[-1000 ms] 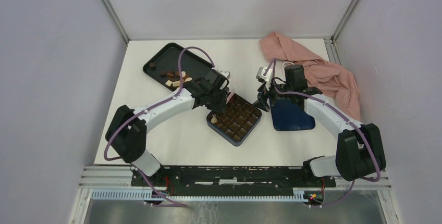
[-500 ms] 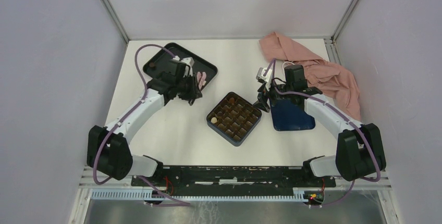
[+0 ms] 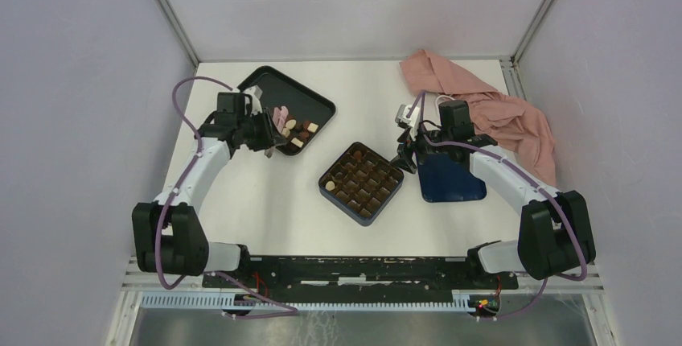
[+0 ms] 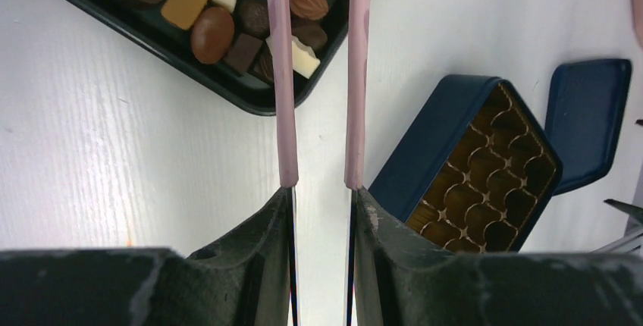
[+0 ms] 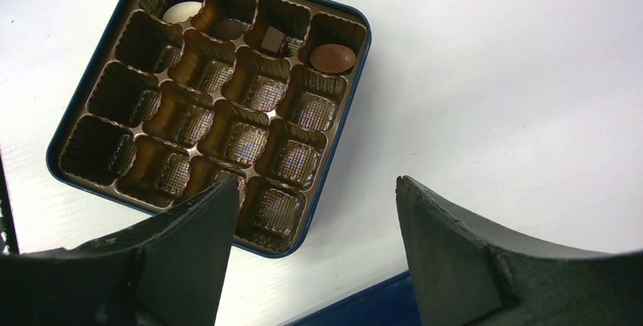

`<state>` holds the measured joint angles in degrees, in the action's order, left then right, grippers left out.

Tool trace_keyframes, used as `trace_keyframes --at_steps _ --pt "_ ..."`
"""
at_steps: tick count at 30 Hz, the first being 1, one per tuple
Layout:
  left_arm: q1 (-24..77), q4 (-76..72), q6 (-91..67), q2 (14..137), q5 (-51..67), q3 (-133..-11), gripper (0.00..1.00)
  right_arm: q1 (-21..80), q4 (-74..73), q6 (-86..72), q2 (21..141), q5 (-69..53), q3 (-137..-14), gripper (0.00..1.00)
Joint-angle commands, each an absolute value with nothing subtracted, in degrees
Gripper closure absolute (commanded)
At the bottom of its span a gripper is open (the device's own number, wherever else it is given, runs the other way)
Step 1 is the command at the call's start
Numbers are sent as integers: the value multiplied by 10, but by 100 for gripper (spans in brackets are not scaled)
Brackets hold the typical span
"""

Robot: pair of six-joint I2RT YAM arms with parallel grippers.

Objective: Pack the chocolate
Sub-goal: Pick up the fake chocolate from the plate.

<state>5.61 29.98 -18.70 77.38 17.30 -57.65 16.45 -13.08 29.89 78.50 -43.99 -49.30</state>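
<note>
chocolate bits (image 4: 212, 34), brown and cream, lie in black rectangular tray (image 3: 277, 84) under narrowly parted left gripper (image 3: 281, 117); right gripper (image 5: 315, 189) spreads wide.

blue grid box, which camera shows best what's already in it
Right wrist: looks straight into the blue grid box, four chocolates in one row. Top external shows it small; left wrist, obliquely, partly hidden.

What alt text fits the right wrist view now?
Dark blue square box with a brown gridded insert on a white table, four small chocolates in its top row, the other visible cells empty. The open right pincer hovers close by, holding nothing.
</note>
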Motion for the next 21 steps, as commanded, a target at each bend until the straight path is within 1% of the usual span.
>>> trace_keyframes --at_steps 1,4,8,14,21 --pt "4 236 -168 776 255 -573 64 163 -126 306 779 -454 -515 18" --pt "-35 212 -183 790 286 -573 65 163 -127 306 779 -454 -516 18" --pt "-64 206 -184 816 294 -589 66 163 -127 307 780 -454 -516 19" --pt "-90 242 -148 865 225 -633 66 163 -129 309 780 -457 -517 19" --pt "-100 277 -122 919 134 -676 66 163 -132 310 779 -461 -519 18"
